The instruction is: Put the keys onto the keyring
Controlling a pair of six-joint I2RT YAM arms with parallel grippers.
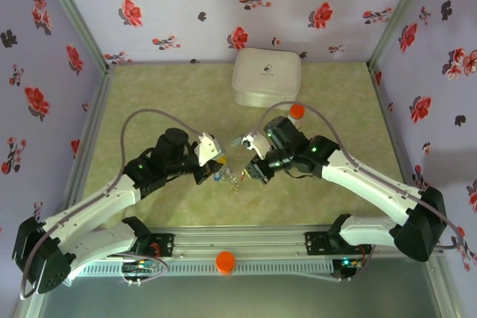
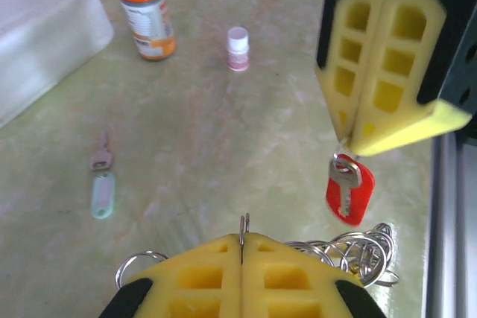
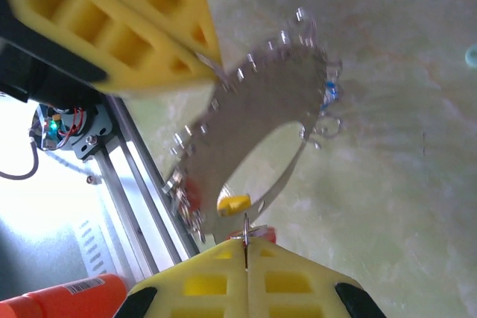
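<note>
Above the bench (image 2: 223, 132), both pairs of fingers are clamped tight: the left fingers (image 2: 216, 252) pinch the keyring (image 3: 261, 94) by its edge, the right fingers (image 2: 406, 128) dangle the red key (image 2: 349, 190) just beside it. Such thin pinches could slip, dropping ring or key.

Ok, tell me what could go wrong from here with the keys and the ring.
1. The right gripper pinches the red key only by its thin ring; it may slip.
2. The left gripper holds the keyring by its edge, so it could twist.
3. The grey key lies flat on the table, probably hard to pick up.
</note>
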